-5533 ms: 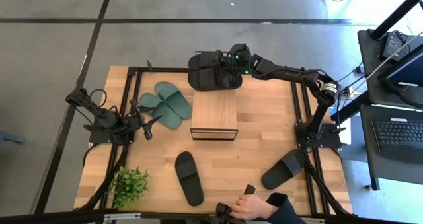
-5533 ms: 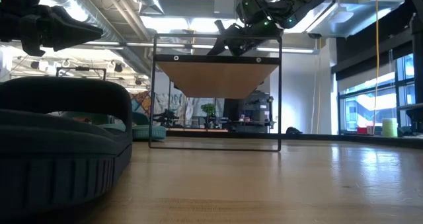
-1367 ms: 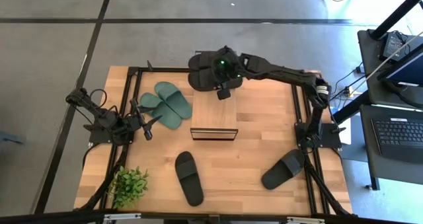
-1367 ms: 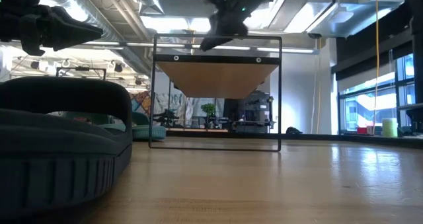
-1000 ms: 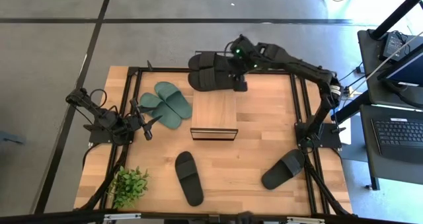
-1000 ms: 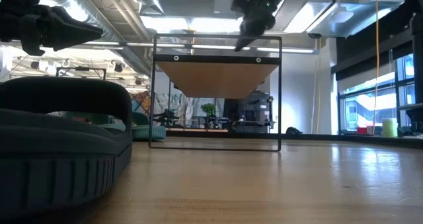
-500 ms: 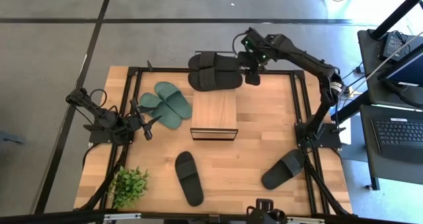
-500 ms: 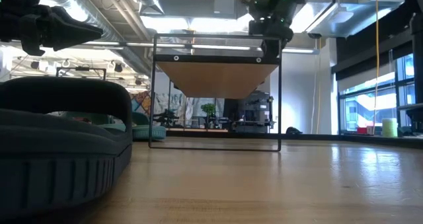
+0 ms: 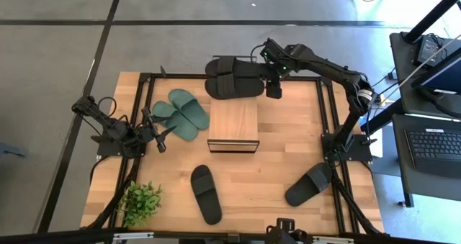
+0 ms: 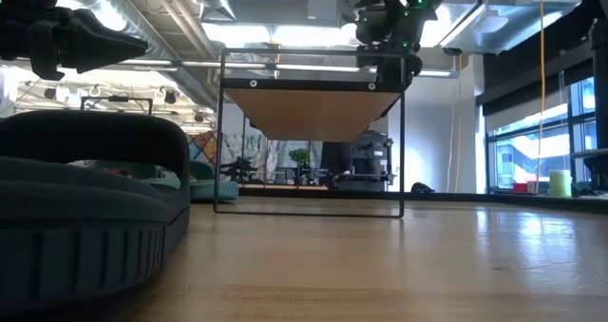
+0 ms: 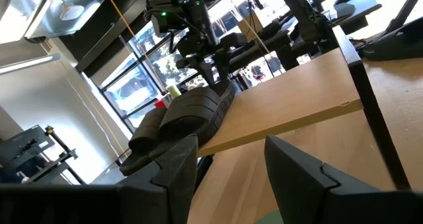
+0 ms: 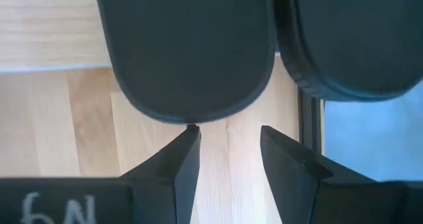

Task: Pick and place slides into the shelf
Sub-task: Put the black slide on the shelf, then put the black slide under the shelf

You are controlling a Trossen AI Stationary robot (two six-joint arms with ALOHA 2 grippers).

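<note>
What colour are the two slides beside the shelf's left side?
Dark green; the high view shows it best.

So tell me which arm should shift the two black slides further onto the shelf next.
Right. The right gripper hangs open just beside the black slides on the shelf's far end; the left gripper waits by the green slides.

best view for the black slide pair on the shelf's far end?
High view: both black slides show whole, side by side, overhanging the shelf top's far edge, right gripper beside them. Right wrist view shows only their ends; left wrist one side; low view hides them.
</note>
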